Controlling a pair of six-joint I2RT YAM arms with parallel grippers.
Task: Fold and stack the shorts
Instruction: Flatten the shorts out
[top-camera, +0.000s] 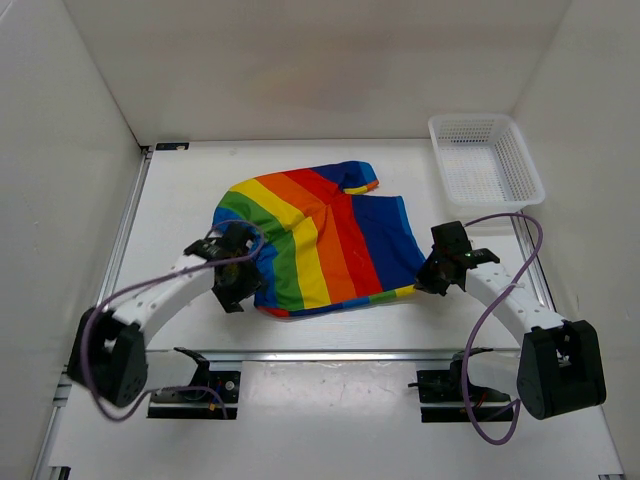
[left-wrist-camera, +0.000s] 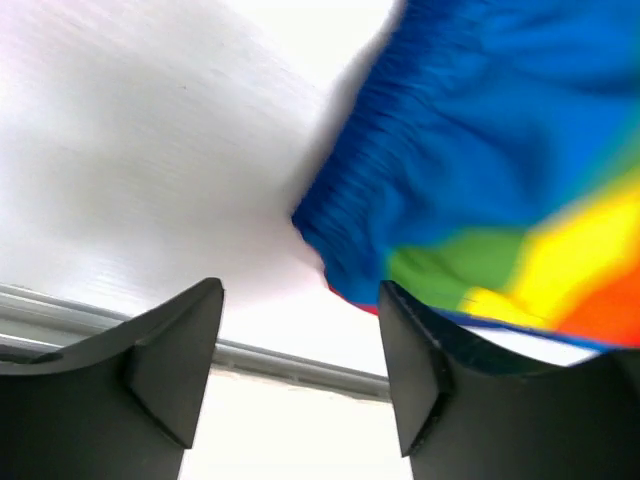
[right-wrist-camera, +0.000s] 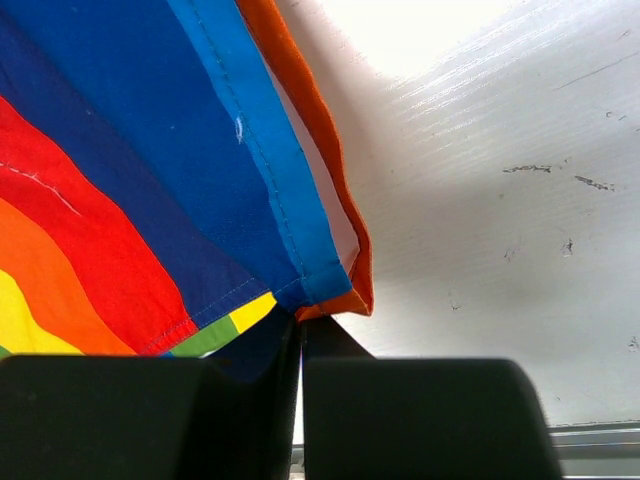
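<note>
On the left gripper (left-wrist-camera: 300, 295): jaws apart, nothing between. Just beyond the tips, at 1 o'clock in the wrist view, the gathered blue edge of the shorts (left-wrist-camera: 480, 130), not touched.

On the right gripper (right-wrist-camera: 300, 340): jaws pressed together and clamped on a hem corner of the shorts, a fold of dark blue cloth pinched at the tips. From there, cloth spread toward 11 o'clock.

From above: shorts lying spread and rumpled in the middle of the white table (top-camera: 200, 180), stripes from green at 9 o'clock to dark blue at 3 o'clock. Left gripper at the 8 o'clock edge of the shorts, right gripper at the 4 o'clock corner. At 2 o'clock from the shorts, well apart, a white mesh basket (top-camera: 480, 119).
</note>
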